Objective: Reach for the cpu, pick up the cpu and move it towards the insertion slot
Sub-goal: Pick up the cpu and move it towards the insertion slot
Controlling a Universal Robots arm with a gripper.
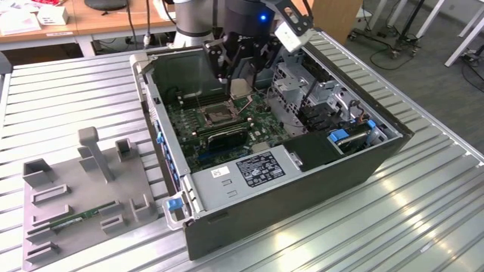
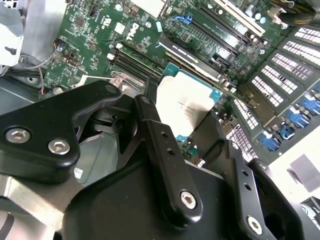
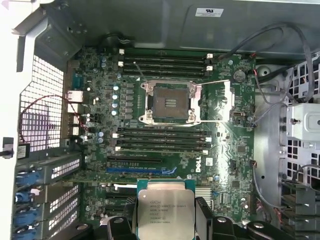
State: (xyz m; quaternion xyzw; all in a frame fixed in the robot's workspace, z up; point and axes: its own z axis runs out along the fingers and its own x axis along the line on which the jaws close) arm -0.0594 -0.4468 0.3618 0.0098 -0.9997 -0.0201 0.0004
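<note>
A ribbed silvery metal worktop (image 1: 423,215) fills most of the exterior view, with wooden desks and chair legs along the upper edge of the frame. An open dark grey computer case (image 1: 302,187) lies on its side in the middle of that view, its green motherboard (image 1: 219,133) facing up. In the lower left of the frame sits a flat grey fixture tray (image 1: 83,198) with upright blocks, and a long narrow green memory stick (image 1: 76,218) lies in one of its slots.

The black two-fingered claw (image 1: 239,86) hangs from the arm at the upper centre of the exterior view, inside the case and above the board. It pinches the small square cpu with a pale silvery metal face (image 1: 240,86) by two opposite edges. In the first wrist view the cpu (image 3: 163,213) sits at the lower centre of the frame between the two black fingers (image 3: 205,215), clear of the board beneath it. In the second wrist view the chip (image 2: 187,102) shows in the centre of the frame, tilted, held by the finger (image 2: 210,140) on its lower right edge.

The square metal-framed insertion slot with a dark centre (image 3: 169,101) lies in the upper middle of the first wrist view, its frame swung open, well apart from the held chip. In the exterior view the socket (image 1: 217,113) lies just below and to the left of the claw.
</note>
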